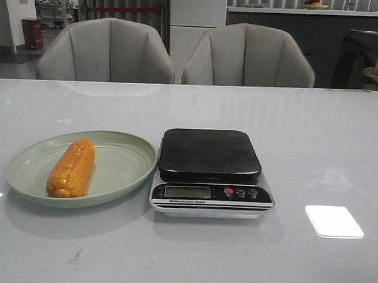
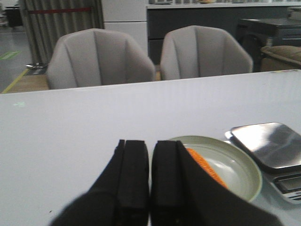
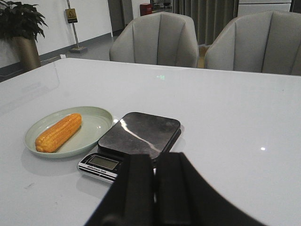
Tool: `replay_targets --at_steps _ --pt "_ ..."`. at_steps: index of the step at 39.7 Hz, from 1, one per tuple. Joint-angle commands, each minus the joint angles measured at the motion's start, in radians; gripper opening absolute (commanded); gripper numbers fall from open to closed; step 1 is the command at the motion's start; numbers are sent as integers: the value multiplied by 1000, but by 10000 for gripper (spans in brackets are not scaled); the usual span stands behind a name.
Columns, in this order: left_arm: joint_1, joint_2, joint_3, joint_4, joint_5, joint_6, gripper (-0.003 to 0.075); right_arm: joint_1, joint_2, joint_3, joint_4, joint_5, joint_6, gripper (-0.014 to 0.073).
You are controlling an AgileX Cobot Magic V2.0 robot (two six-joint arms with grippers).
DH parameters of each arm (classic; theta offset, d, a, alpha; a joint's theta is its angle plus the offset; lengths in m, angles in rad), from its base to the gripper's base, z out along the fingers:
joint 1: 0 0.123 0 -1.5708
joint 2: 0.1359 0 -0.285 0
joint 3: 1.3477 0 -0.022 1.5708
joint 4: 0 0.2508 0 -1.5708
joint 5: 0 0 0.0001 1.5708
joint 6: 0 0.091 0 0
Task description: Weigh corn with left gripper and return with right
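Observation:
The orange-yellow corn (image 1: pixel 72 168) lies on the green plate (image 1: pixel 129 154) at the table's front left. It also shows in the right wrist view (image 3: pixel 58 132), and partly behind a finger in the left wrist view (image 2: pixel 204 165). A kitchen scale (image 1: pixel 209 170) with a dark steel platform stands right of the plate, empty. My left gripper (image 2: pixel 150 155) is shut and empty, held back from the plate (image 2: pixel 240 167). My right gripper (image 3: pixel 154 162) is shut and empty, held high and well back from the scale. Neither gripper shows in the front view.
Two grey chairs (image 1: pixel 108 50) (image 1: pixel 246 56) stand behind the table's far edge. A bright light patch (image 1: pixel 333 221) lies on the white tabletop at the front right.

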Motion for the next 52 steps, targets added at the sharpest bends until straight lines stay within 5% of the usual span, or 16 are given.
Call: replay_targets --at_steps 1,12,22,52 --pt "67 -10 38 5 -171 0 114 -7 10 -25 -12 -77 -8 147" --pt "233 -20 228 5 -439 -1 114 -7 10 -25 -12 -77 -8 147" --pt "333 -23 228 3 -442 -3 114 -7 10 -25 -12 -78 -8 147" --pt "131 -23 228 3 -442 -3 114 -7 10 -25 -12 -78 -8 147"
